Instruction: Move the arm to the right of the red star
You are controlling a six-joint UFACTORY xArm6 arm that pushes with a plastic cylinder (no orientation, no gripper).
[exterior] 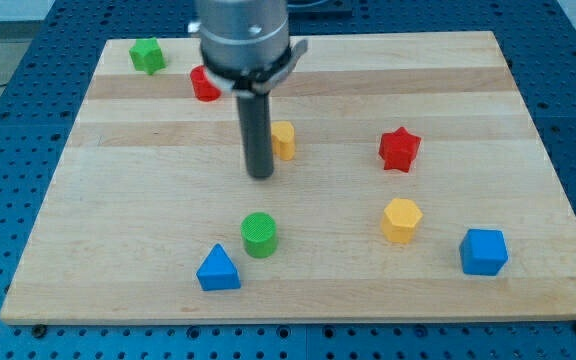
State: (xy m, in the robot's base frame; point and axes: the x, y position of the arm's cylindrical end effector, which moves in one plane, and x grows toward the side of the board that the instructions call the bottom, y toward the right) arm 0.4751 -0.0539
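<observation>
The red star (399, 149) lies on the wooden board (298, 290) right of centre. My tip (259, 176) is at the lower end of the dark rod, near the board's middle. It stands well to the left of the red star, with a gap of bare wood between them. A yellow block (284, 140) sits just to the tip's upper right, partly hidden behind the rod.
A yellow hexagon block (401, 219) lies below the red star and a blue cube (483, 251) at lower right. A green cylinder (259, 235) and blue triangle (217, 269) lie below the tip. A red block (204, 84) and green block (148, 55) sit at top left.
</observation>
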